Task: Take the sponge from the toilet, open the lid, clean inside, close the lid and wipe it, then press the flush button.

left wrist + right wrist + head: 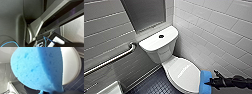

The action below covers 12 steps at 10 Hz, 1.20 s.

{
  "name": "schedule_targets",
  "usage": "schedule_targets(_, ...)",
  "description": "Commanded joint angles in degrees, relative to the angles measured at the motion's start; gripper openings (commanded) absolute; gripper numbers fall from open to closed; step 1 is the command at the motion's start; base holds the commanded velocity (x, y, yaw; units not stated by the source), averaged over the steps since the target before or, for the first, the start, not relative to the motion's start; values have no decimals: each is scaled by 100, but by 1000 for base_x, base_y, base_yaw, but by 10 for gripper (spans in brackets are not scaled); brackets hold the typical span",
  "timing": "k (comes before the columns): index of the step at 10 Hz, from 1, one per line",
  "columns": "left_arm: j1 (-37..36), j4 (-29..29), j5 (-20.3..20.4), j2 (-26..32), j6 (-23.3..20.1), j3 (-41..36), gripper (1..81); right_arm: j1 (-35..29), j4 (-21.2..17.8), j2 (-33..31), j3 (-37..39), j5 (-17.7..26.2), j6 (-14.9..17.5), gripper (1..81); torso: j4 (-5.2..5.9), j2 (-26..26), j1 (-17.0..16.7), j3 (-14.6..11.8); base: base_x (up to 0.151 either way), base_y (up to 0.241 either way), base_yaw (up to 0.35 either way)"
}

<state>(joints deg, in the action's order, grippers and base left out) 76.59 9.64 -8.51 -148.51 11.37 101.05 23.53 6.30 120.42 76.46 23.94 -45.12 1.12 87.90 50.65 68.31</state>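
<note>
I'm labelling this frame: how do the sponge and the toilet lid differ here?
The sponge is bright blue and porous; the toilet lid is glossy white. The sponge is a small block; the lid is a far larger oval. The sponge is gripped by the right gripper beside the lid; the lid lies shut.

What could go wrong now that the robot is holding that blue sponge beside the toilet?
1. The right gripper pinches the soft sponge; pressed hard while wiping, it may bend or slip out.
2. The lid is closed and glossy, so lifting it with a gripper already full could let it slide back and slam.
3. The tiled wall stands close on that side; the arm might bump it.
</note>
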Motion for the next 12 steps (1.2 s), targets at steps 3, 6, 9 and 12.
schedule_targets(3, 10, -15, -450, 67, -39, -77, 811, -1363, 47, 1082, 613, 1086, -243, 10, 0, 0, 0, 134, 0, 0, 0)
schedule_targets(6, 18, -15, -450, 31, -39, 20, 811, -1732, 2, 1784, 1236, 1086, -304, 10, 0, -2, 0, 22, 0, 0, 0)
schedule_targets(9, 18, -15, -450, 40, -39, 29, 811, -2004, -15, 2908, 2501, 981, -402, 10, 0, -2, 0, 23, 0, 0, 0)
schedule_targets(12, 18, -15, -450, 57, -39, 47, 811, -2154, -94, 3640, 3215, 929, -410, 10, 0, 621, 400, 26, 0, 0, 0)
